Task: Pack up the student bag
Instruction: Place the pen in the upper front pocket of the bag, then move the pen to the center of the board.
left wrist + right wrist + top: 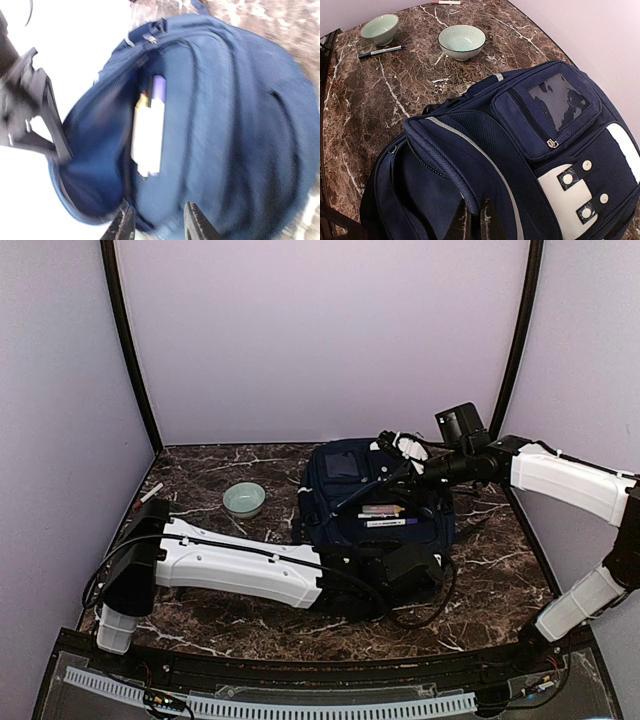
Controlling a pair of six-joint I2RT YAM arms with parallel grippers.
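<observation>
The navy student bag (375, 505) lies flat mid-table with its zipped opening gaping. In the left wrist view the bag (225, 125) fills the frame, and white and purple markers (149, 132) lie inside the open pocket. My left gripper (157, 227) is open, its fingers apart just over the bag's lower edge, holding nothing. My right gripper (477, 222) is shut on the piped edge of the bag's opening flap (450, 170) and holds it up. The bag's clear-window pocket (559, 102) and white patch (580, 190) lie beyond it.
Two pale green bowls (380, 28) (462, 41) and a blue pen (381, 51) lie on the marble table left of the bag. One bowl (244, 499) shows from above. Another pen (150, 493) lies by the left wall. The left arm (240, 565) spans the table's front.
</observation>
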